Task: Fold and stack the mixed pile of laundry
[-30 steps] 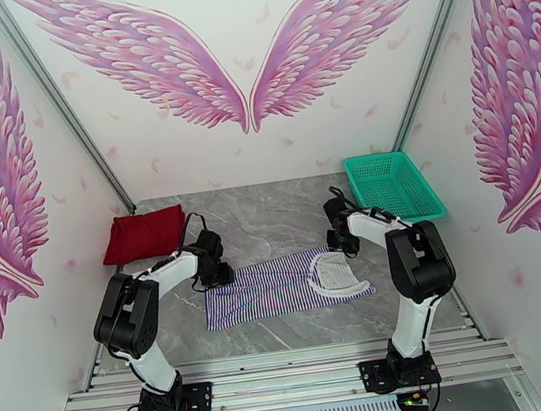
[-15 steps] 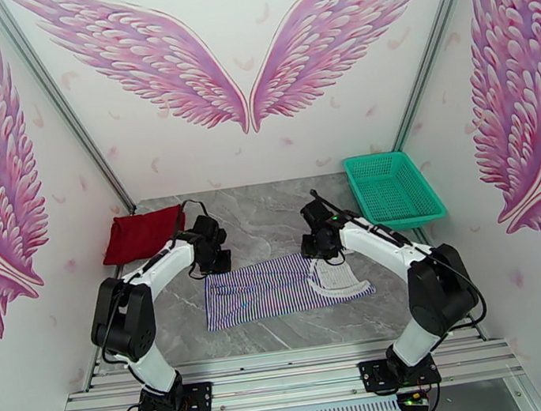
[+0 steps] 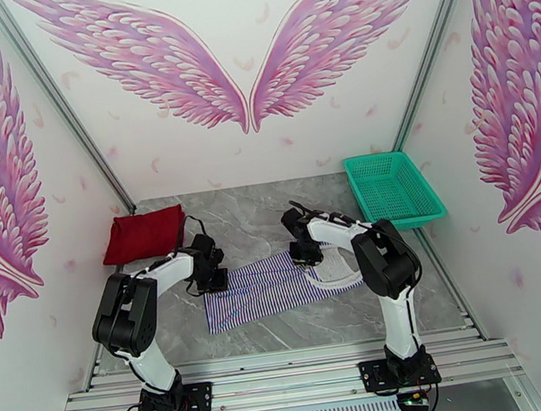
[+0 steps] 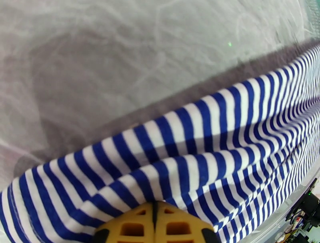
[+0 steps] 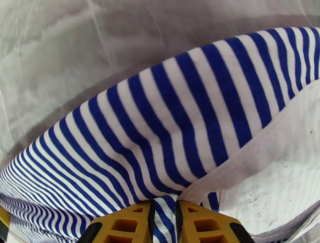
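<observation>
The striped shirt (image 3: 270, 290) lies flat in the middle of the table, its white inside showing at the collar end on the right. My left gripper (image 3: 215, 278) is down on its far left corner. In the left wrist view the yellow fingertips (image 4: 132, 228) meet, and my left gripper (image 4: 154, 208) is shut on a fold of the striped shirt (image 4: 208, 152). My right gripper (image 3: 305, 253) is at the far edge near the collar. In the right wrist view it (image 5: 165, 206) pinches the striped shirt (image 5: 168, 132) between its yellow fingers (image 5: 120, 226). The dark red T-shirt (image 3: 143, 235) lies folded at the far left.
A teal mesh basket (image 3: 391, 186) stands at the far right corner of the grey marble table (image 3: 256, 220). White walls with pink wings close in the back and both sides. An aluminium rail (image 3: 293, 375) runs along the near edge by the arm bases.
My right gripper slid left along the shirt's far edge to the collar and closed on the cloth. My left gripper shut on the far left corner. The collar end shifted slightly left.
</observation>
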Controlling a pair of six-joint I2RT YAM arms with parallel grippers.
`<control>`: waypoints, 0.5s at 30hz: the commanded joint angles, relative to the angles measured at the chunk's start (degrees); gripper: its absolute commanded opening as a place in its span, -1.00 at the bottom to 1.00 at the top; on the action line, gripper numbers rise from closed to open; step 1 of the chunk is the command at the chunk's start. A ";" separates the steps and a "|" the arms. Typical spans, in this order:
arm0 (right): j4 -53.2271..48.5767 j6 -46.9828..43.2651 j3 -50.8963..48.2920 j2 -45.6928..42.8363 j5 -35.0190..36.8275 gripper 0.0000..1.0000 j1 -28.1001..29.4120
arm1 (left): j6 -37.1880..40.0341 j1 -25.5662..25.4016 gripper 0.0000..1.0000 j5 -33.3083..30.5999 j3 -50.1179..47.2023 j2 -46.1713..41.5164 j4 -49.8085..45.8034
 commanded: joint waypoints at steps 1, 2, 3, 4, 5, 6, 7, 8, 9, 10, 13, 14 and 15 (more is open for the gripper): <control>0.75 -2.19 7.85 8.50 3.12 -0.49 -0.34 | -5.04 -0.68 -0.99 2.53 -5.49 -2.38 -2.86; 0.09 -2.78 11.04 10.29 2.89 -0.49 -0.40 | -6.16 -1.36 -0.98 3.70 -6.39 -3.57 -2.57; -0.76 -3.39 14.62 12.42 2.72 -0.47 -0.46 | -7.65 -2.32 -0.98 4.96 -7.66 -5.06 -2.27; -1.74 -4.03 18.12 14.60 2.59 -0.46 -0.40 | -9.06 -3.61 -0.96 6.23 -8.78 -6.65 -1.84; -2.37 -4.46 21.03 16.65 2.46 -0.45 -0.44 | -10.26 -4.88 -0.94 7.51 -9.74 -8.00 -1.40; -2.69 -4.92 23.79 18.31 2.22 -0.45 -0.44 | -11.23 -6.47 -0.93 9.46 -10.79 -9.13 -0.89; -1.88 -5.59 25.79 19.63 1.52 -0.45 -0.40 | -12.00 -8.45 -0.88 11.64 -11.76 -10.53 -0.62; -0.69 -6.22 27.05 20.57 0.80 -0.45 -0.44 | -12.53 -9.94 -0.86 13.32 -12.42 -11.44 -0.52; 0.52 -7.10 28.42 21.48 -0.04 -0.45 -0.43 | -12.99 -11.47 -0.82 14.27 -13.01 -12.52 -0.89; 1.36 -8.02 30.09 22.48 -0.76 -0.44 -0.44 | -13.47 -12.86 -0.78 14.40 -13.33 -13.75 -1.39; 1.44 -10.64 35.73 24.63 -2.27 -0.41 -0.43 | -13.85 -12.80 -0.69 13.08 -12.74 -17.13 -3.38; 0.91 -11.19 37.15 24.95 -2.34 -0.40 -0.37 | -13.52 -12.33 -0.66 12.94 -11.82 -17.73 -3.75; 0.27 -11.64 38.81 24.81 -2.33 -0.39 -0.46 | -13.41 -11.77 -0.65 12.19 -10.39 -18.30 -4.33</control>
